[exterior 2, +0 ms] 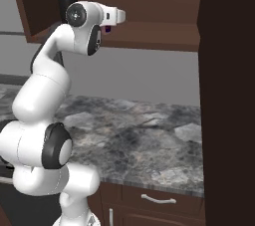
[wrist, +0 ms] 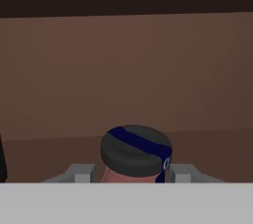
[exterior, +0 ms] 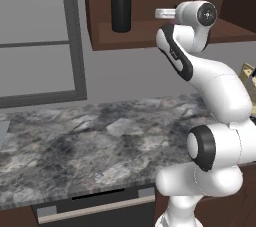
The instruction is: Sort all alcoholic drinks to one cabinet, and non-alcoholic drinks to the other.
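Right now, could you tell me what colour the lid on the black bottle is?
Blue; the black bottle shows it best in the left base view.

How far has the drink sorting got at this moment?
Done: the black blue-lidded bottle stands on the shelf of the open wall cabinet. In hand: the gripper is inside that cabinet, closed on the small red bottle with a dark cap, apparently about to set it on the shelf. Left: releasing it. No alcoholic bottles are in view, so their status cannot be judged.
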Available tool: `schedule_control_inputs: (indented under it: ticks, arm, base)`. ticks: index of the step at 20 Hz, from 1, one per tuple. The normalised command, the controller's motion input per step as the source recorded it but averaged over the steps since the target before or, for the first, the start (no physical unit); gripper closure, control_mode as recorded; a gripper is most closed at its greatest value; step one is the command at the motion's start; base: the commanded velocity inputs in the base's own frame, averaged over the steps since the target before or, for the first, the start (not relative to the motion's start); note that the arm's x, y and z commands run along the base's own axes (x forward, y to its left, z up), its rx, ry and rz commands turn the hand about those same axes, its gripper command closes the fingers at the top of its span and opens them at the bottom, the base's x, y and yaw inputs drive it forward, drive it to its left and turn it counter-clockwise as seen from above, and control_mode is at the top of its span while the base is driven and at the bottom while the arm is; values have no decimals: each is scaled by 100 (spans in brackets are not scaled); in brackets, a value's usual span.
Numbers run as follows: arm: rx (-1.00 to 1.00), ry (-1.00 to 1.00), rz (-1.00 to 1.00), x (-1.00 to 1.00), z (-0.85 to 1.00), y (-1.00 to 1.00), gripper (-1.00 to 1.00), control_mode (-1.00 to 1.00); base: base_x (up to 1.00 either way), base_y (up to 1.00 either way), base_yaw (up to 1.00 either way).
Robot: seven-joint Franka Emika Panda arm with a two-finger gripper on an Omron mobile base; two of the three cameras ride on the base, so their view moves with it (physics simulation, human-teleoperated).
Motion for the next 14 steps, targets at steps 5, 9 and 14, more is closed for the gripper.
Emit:
schedule_control_inputs:
  ticks: [5,9,14]
  arm:
    - [-1,0,0,10,-9,0,100,-100]
    - [-1,0,0,8,-10,0,100,-100]
    - [0,0,0,13,-12,0,100,-100]
  base:
    - [0,0,0]
    - [0,0,0]
    - [0,0,0]
